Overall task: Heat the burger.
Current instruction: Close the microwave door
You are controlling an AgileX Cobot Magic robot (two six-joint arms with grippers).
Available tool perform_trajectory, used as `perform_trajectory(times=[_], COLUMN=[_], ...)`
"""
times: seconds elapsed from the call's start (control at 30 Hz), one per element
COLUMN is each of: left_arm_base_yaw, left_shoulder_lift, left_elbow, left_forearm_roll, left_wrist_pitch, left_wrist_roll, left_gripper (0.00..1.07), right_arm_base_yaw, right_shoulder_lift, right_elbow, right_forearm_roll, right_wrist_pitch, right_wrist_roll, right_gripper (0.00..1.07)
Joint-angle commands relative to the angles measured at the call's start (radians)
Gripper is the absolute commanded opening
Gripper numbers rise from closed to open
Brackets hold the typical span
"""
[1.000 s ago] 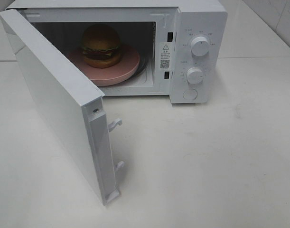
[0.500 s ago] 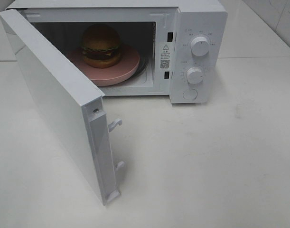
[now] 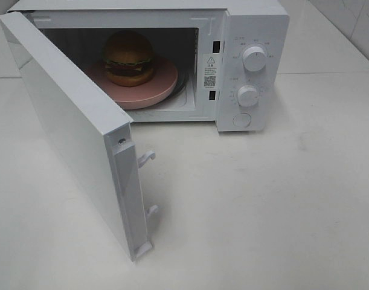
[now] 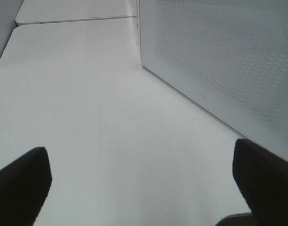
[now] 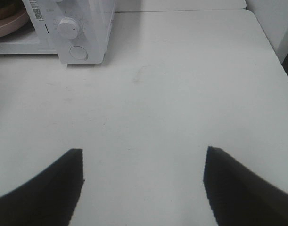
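Note:
The burger (image 3: 128, 57) sits upright on a pink plate (image 3: 157, 84) inside the white microwave (image 3: 256, 24). The microwave's door (image 3: 63, 121) is swung wide open to the left. Neither arm shows in the exterior high view. My left gripper (image 4: 140, 153) is open with nothing between its fingers, low over the table beside the door's dotted outer face (image 4: 219, 56). My right gripper (image 5: 144, 153) is also open and empty, well back from the microwave's control panel (image 5: 87, 28), over bare table. An edge of the pink plate (image 5: 7, 26) shows in the right wrist view.
Two white knobs (image 3: 254, 58) (image 3: 248, 95) and a round button (image 3: 241, 119) sit on the panel. Latch hooks (image 3: 147, 158) stick out from the door's free edge. The white table (image 3: 263, 205) stretches in front; a tiled wall (image 3: 353, 24) stands at the back right.

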Motion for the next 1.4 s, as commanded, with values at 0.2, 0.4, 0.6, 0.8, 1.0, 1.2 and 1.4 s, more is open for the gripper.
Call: perform_trajectory(times=[0.2, 0.4, 0.6, 0.8, 1.0, 1.2, 1.4], left_arm_base_yaw=[-0.006, -0.006, -0.006, -0.006, -0.006, -0.006, -0.007], left_shoulder_lift=[0.018, 0.084, 0.17, 0.303, 0.432, 0.577, 0.789], left_elbow=[-0.031, -0.03, -0.005, 0.033, 0.114, 0.21, 0.294], left_forearm_roll=[0.005, 0.004, 0.003, 0.004, 0.004, 0.005, 0.054], left_wrist_pitch=[-0.14, -0.24, -0.364, -0.518, -0.782, -1.113, -1.407], left_wrist_roll=[-0.009, -0.009, -0.009, -0.005, 0.017, 0.024, 0.011], left_gripper=[0.85, 0.49, 0.27, 0.0, 0.0, 0.0, 0.0], right_arm_base_yaw=[-0.007, -0.007, -0.007, -0.007, -0.007, -0.007, -0.007], right_shoulder_lift=[-0.029, -0.029, -0.029, -0.029, -0.029, -0.029, -0.029], right_elbow=[0.003, 0.003, 0.003, 0.003, 0.003, 0.003, 0.003], right_forearm_roll=[0.0, 0.0, 0.0, 0.0, 0.0, 0.0, 0.0], right_wrist_pitch=[-0.011, -0.011, -0.011, -0.011, -0.011, -0.011, -0.011], right_wrist_roll=[0.001, 0.001, 0.001, 0.001, 0.001, 0.001, 0.001], right_gripper=[0.71, 0.71, 0.71, 0.71, 0.71, 0.71, 0.71])
